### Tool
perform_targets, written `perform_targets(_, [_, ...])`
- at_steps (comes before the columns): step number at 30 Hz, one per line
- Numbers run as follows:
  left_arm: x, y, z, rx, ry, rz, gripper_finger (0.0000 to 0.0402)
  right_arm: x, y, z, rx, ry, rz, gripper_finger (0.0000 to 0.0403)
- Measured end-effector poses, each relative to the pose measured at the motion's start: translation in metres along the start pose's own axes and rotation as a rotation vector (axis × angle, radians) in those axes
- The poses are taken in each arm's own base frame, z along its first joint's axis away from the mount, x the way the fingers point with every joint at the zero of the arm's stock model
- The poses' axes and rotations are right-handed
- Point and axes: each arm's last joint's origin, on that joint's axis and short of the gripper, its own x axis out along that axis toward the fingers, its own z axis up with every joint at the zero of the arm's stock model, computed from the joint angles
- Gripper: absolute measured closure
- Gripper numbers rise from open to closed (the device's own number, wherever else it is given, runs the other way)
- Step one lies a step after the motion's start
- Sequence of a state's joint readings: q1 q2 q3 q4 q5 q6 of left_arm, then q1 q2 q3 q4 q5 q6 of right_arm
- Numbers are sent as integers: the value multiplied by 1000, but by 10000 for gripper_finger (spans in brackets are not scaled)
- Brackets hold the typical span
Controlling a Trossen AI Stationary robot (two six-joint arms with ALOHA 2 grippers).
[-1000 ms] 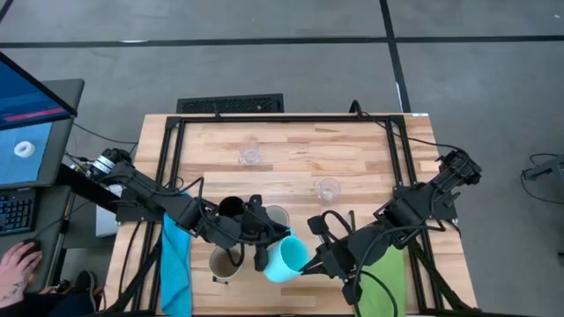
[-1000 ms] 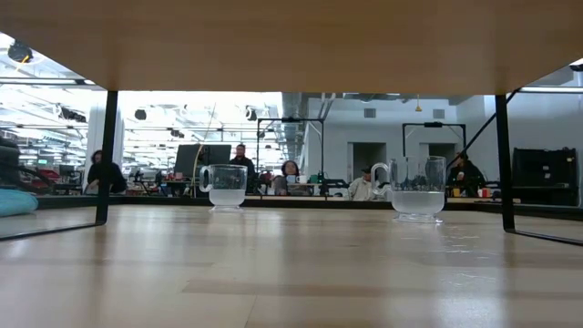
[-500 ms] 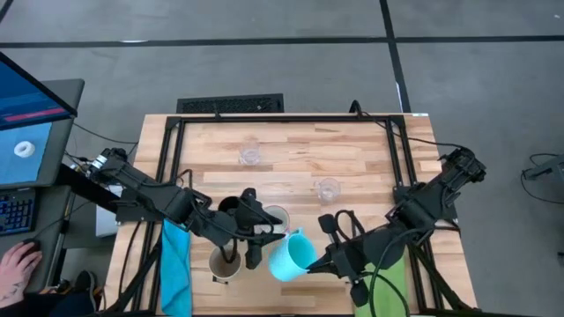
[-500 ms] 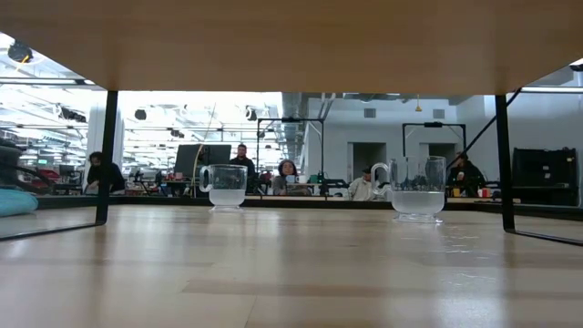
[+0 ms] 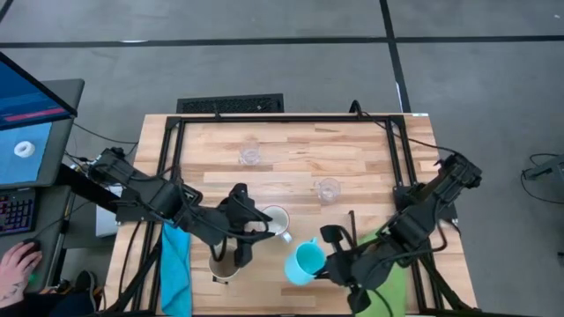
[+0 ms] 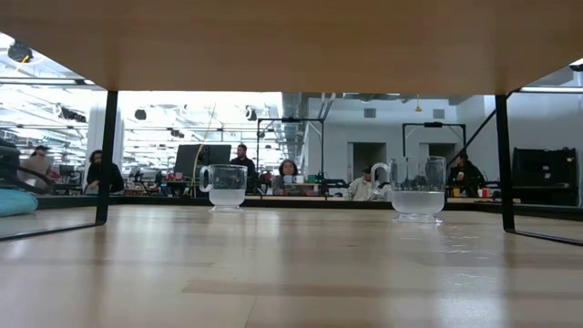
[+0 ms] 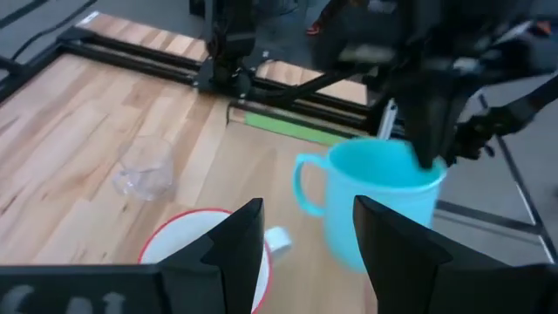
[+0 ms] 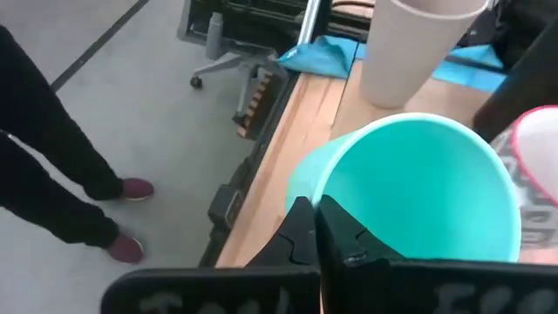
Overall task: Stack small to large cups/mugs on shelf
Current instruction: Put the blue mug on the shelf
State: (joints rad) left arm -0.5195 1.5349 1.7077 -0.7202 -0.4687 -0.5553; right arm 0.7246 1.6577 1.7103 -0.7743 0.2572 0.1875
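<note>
My right gripper (image 5: 324, 264) is shut on a bright blue handled mug (image 5: 306, 262) near the table's front edge. A white mug with a red rim (image 5: 277, 220) stands upright on the wood, and my left gripper (image 5: 240, 238) hovers open just left of and above it. A beige-tan mug (image 5: 222, 264) stands in front of my left gripper. Two clear glasses (image 5: 250, 155) (image 5: 328, 189) stand farther back. In the low view the shelf (image 6: 291, 36) shows from beneath as a wooden board on thin black posts. My right gripper pinches the blue mug's rim (image 8: 307, 199) on the side away from the handle (image 7: 305, 185). One finger (image 8: 344, 235) is inside the mug and the other is outside. The fingers come slanting down from the table's right. The mug sits nearly upright, mouth up; its base is hidden.
A blue cloth (image 5: 176, 264) hangs at the front left and a green cloth (image 5: 388, 282) lies at the front right under my right arm. Black frame rails (image 5: 282, 118) edge the table. A person's hand (image 5: 18, 264) rests at a keyboard on the far left.
My left gripper has opened, risen and drawn back from the blue mug toward the table's left. My right gripper has carried the blue mug toward the table's right, and the mug has turned from lying tilted on its side to nearly upright, mouth up.
</note>
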Motion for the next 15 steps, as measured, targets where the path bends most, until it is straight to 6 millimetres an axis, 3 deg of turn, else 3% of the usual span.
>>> perform_targets(6, [-18,-6,13,7,-43,1,232,27,4,-6,73,69,4,402])
perform_targets(15, [-29,-13,16,17,-66,-14,232,30,-5,-4,143,60,-23,402])
